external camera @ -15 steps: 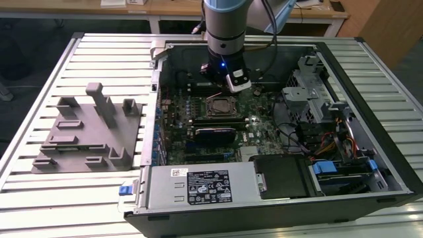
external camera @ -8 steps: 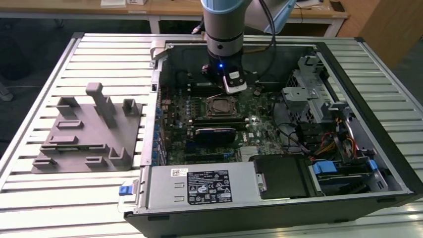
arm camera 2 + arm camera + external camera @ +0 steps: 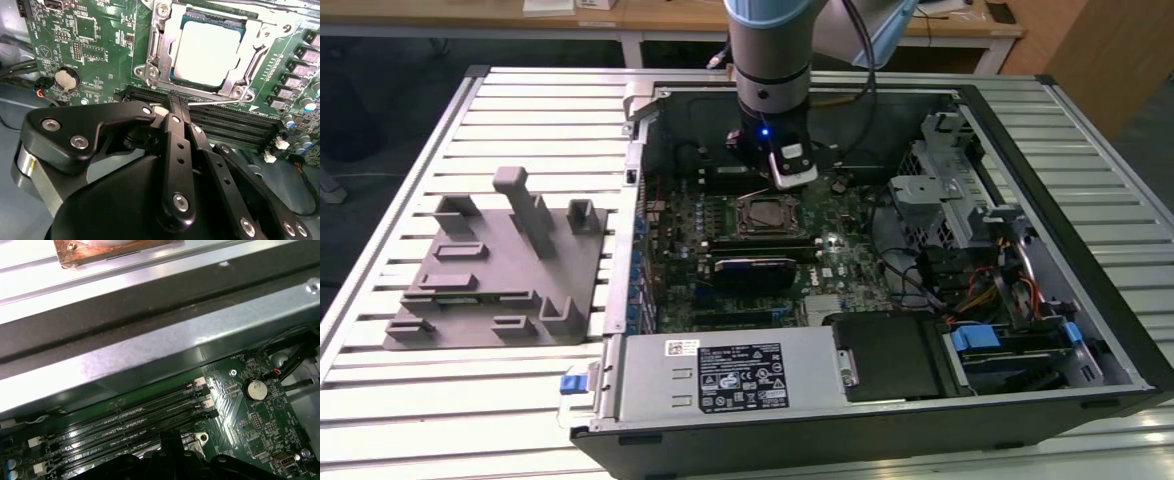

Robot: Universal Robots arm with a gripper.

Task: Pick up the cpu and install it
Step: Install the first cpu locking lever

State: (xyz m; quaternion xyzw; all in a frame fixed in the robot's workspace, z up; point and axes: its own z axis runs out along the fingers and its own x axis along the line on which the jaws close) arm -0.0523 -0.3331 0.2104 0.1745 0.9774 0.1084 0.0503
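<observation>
Already seated, small square silver-topped cpu (image 3: 207, 52) lying in the metal-framed motherboard socket (image 3: 152, 55), just ahead of the black gripper (image 3: 176, 102), fingertips pressed together on nothing, black memory slots (image 3: 225, 122) beneath, dark open computer case (image 3: 854, 440) walls well apart.

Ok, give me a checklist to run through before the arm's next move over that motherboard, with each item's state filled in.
1. Cpu seated: ok. The cpu lies flat inside the socket frame.
2. Pincer free of load: ok. The pincer is shut and carries no chip.
3. Pincer off the cpu: ok. Its tips are over the memory slots, beside the socket.
4. Lever latched: cannot tell. The thin lever lies along the frame's edge; I cannot see whether it is hooked down.
5. Fixture out of the way: ok. The grey fixture block sits outside the computer case.
</observation>
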